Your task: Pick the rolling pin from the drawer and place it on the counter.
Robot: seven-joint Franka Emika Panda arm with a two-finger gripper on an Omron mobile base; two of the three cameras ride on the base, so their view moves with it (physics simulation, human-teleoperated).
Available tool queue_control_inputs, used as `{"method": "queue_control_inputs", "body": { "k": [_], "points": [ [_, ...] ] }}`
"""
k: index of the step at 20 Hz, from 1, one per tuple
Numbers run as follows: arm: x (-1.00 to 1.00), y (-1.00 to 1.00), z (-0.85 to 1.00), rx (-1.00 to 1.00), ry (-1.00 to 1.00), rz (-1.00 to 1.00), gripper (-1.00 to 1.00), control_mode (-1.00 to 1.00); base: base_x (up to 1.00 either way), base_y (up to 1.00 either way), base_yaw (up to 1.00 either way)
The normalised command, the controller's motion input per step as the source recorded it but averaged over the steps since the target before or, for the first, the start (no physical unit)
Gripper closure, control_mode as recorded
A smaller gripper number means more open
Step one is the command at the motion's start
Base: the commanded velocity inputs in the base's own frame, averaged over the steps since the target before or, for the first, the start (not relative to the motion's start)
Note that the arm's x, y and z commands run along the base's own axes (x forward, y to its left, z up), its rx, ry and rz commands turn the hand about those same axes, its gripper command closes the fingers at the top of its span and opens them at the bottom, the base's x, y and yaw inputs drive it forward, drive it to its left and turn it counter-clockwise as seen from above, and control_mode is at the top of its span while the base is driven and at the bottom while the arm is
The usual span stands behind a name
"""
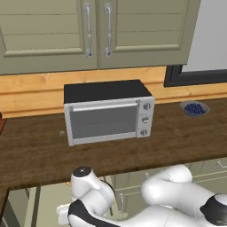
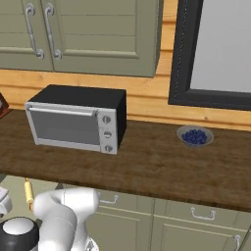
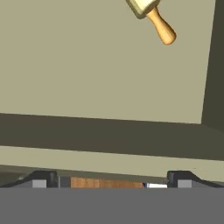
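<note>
The rolling pin (image 3: pixel 144 5) lies on the pale floor of the open drawer (image 3: pixel 87 65); one end of its pale-yellow body and an orange handle peg (image 3: pixel 162 29) show at the top of the hand view. My gripper (image 3: pixel 111 181) hangs over the drawer, open, fingertips (image 3: pixel 43 179) wide apart and nothing between them. The pin is well ahead of the fingertips and a little right. In the right base view the rolling pin (image 2: pixel 28 191) shows below the counter's front edge, left of my arm. The dark wood-grain counter (image 1: pixel 177 142) runs above the drawer.
A silver toaster oven (image 1: pixel 108 113) stands on the counter above my arm. A bowl of blueberries (image 1: pixel 195 108) sits at the right, by the backsplash. The drawer's darker walls (image 3: pixel 109 135) border the floor near the fingertips and on the right. Smaller closed drawers (image 2: pixel 196 215) are to the right.
</note>
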Motion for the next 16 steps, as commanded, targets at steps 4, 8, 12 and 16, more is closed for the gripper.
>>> {"method": "queue_control_inputs", "body": {
  "k": [4,8,12,16],
  "points": [
    [-0.48,0.09,0.0,0.0,0.0,0.0,-1.0,-1.0,0.0,0.0,0.0],
    [-0.1,0.02,0.0,0.0,-0.11,0.0,-1.0,-1.0,0.0,0.0,0.0],
    [0.39,0.0,0.24,0.01,-0.11,-0.03,-1.0,-1.0,0.0,0.0,0.0],
    [0.64,0.0,0.35,0.04,-0.09,-0.03,-1.0,-1.0,0.0,0.0,0.0]
  ]
}}
